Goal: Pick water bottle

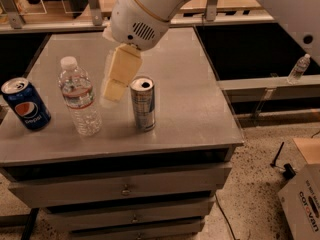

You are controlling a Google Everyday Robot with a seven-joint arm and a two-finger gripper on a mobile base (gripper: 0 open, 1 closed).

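Clear ribbed plastic forms the water bottle (80, 98), which is stood upright on the left part of the grey cabinet top (195, 109). It is the middle 1 of 3 containers, set between the blue Pepsi can (26, 104) and the slim silver can (143, 104) and apart from both. It is judged light and thin-walled (apt to dent or slip if squeezed hard), so a hold across the labelled middle is favoured over the neck. The gripper (115, 81) is hung from the white wrist and angled down and leftward, above the gap between bottle and slim can. Whether it is open or closed cannot be told.
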